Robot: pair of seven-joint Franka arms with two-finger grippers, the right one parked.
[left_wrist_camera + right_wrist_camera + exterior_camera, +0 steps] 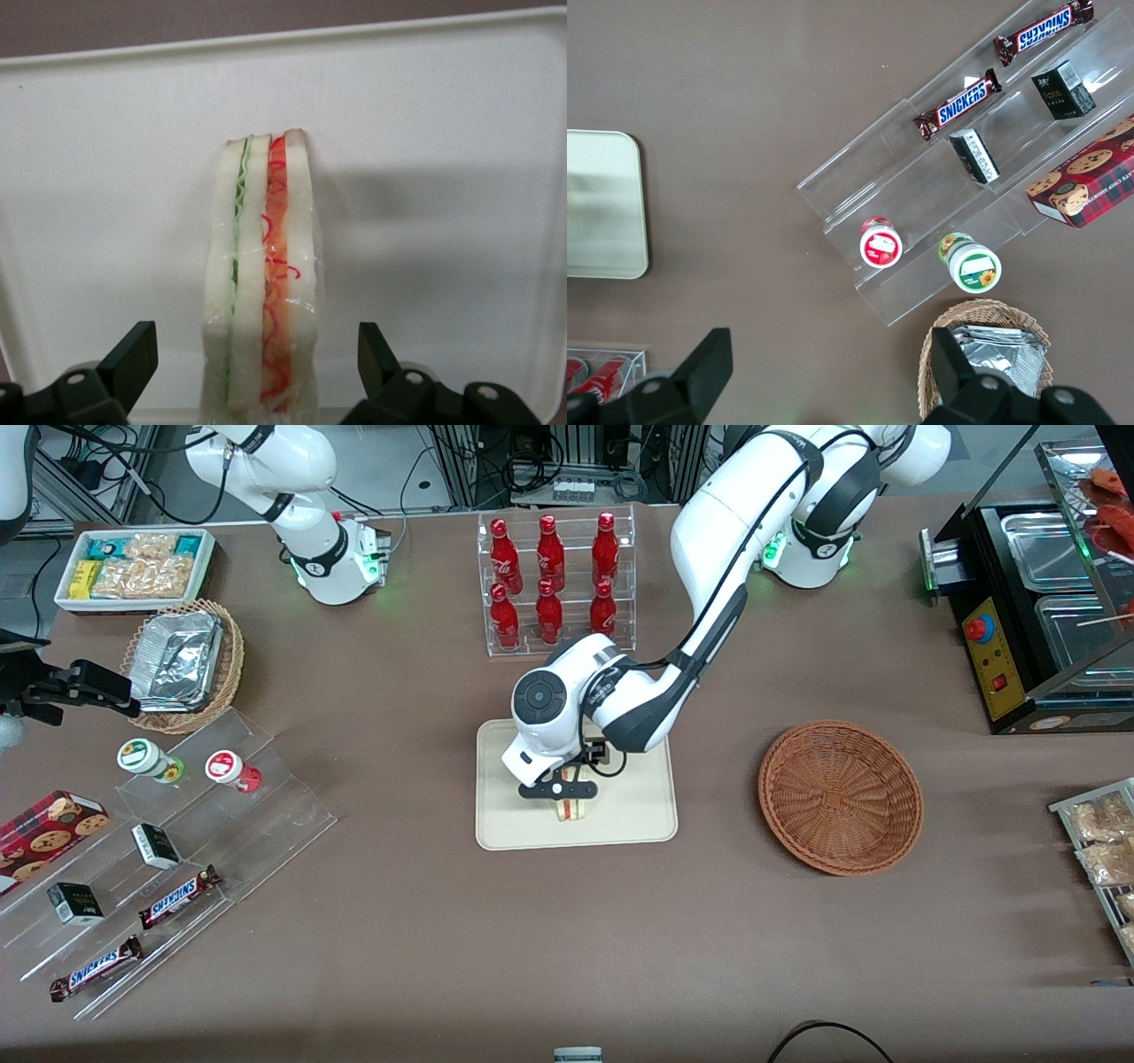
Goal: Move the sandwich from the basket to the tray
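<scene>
while poised low over the tray (638, 819), tool (567, 790) released, fingers (133, 354) spread wide on either side of the sandwich (261, 283) and apart from it. sandwich standing on edge on the tray, layered side up, green filling beside one bread slice, red and orange beside the next, clear wrap around it. sitting near the middle of the tray, toward the rim nearer the front camera.

toward the parked arm's end of the table (399, 939): white bin of snack packets (133, 567), tan basket with foil trays (186, 664), clear stepped stand (221, 815) with two small cups, small boxes and snickers bars (177, 896). farther from the front camera than the tray, clear rack of red bottles (554, 580). toward the working arm's end, brown wicker basket (840, 797) beside the tray, holding nothing, then black food warmer (1028, 602).
</scene>
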